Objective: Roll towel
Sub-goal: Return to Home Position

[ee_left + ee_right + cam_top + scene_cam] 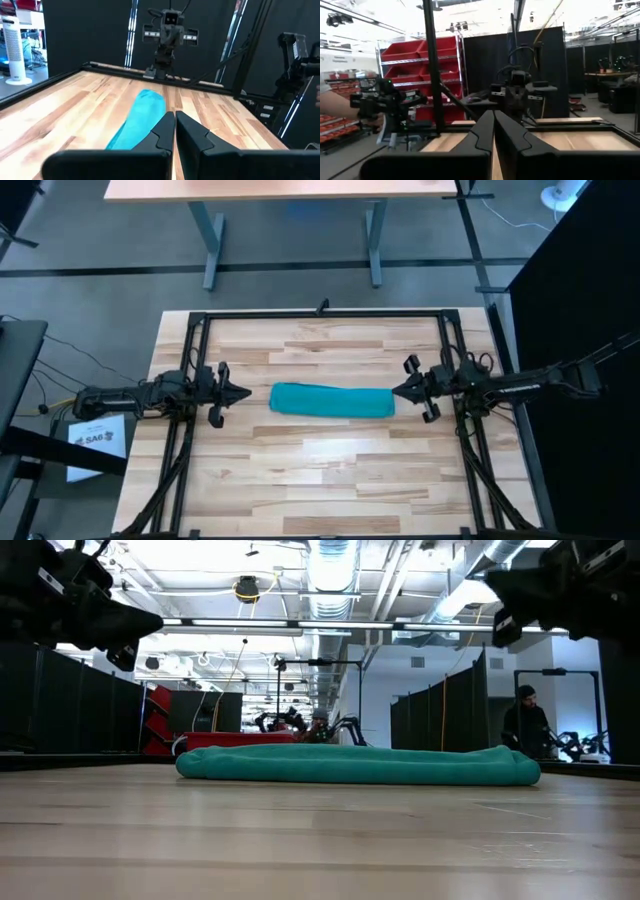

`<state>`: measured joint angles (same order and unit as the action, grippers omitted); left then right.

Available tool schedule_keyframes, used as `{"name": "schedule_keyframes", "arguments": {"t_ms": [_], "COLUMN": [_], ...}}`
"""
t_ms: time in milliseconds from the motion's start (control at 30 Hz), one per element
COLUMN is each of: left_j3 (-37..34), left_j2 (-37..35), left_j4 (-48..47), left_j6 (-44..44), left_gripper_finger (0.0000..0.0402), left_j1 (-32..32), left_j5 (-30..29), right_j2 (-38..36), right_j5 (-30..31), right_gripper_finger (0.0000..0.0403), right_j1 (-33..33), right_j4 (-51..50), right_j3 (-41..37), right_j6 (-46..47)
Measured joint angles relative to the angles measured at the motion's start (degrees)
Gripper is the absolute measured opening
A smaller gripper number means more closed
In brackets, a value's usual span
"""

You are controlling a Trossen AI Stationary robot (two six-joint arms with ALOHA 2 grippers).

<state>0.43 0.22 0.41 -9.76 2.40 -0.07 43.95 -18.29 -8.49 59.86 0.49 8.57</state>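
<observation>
Overhead, rolled towel [333,401] between left pincer [245,393], right pincer [397,390], low view adds person [527,722]

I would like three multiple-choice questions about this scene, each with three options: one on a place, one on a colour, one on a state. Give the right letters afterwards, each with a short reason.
1. Where does the towel lie on the table?
A. Between the left gripper and the right gripper
B. At the table's front edge
C. Hanging off one side

2. What colour is the towel?
A. Red
B. Teal
C. White

3. How do the left gripper's fingers stand?
A. Shut, holding nothing
B. Wide open
C. Shut on the towel

Answers:
1 A: the high view shows it mid-table as a long roll, with one gripper off each end and neither touching it.
2 B: it is teal in every view that shows it.
3 A: the left wrist view shows the two fingers pressed together with nothing between them.
</observation>
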Motion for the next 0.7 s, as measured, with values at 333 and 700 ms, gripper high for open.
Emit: {"name": "schedule_keyframes", "arguments": {"t_ms": [333,700], "left_j3": [-0.02,-0.04], "left_j2": [-0.01,-0.01], "left_j4": [0.39,0.45], "left_j6": [0.04,-0.58], "left_gripper_finger": [0.0,0.0], "left_j1": [2.0,2.0], "left_j5": [2.47,2.83], "right_j2": [-14.88,-43.94], "right_j5": [-0.12,2.55], "right_gripper_finger": [0.0,0.0], "right_j1": [-3.32,-3.3], "right_j4": [-17.36,-45.07], "right_j3": [0.0,0.0], "right_j6": [2.15,2.74]}}
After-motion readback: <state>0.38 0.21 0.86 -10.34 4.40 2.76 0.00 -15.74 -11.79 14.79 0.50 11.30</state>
